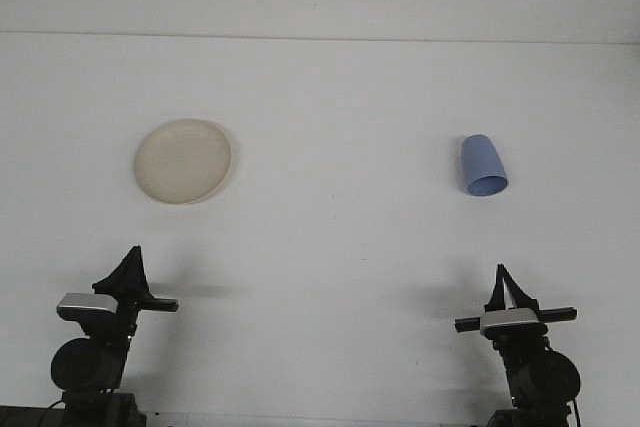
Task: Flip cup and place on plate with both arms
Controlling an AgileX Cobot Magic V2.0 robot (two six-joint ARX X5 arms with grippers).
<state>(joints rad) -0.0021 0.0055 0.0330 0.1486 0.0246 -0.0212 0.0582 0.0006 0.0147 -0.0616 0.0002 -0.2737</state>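
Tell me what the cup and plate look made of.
The cup: probably plastic, matte blue, uniform colour with no glassy highlights. The plate: probably plastic or melamine, cream, faintly translucent, dull sheen at the rim; ceramic cannot be excluded.

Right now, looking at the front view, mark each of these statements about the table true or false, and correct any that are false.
1. The blue cup stands on the plate. False: the cup is on the bare table on the right, and the plate is far off on the left.
2. The plate has nothing on it. True.
3. The right gripper is holding the cup. False: it sits near the bottom edge, well short of the cup and apart from it.
4. The left gripper is on the same side of the table as the plate. True.
5. The cup is red. False: it is blue.
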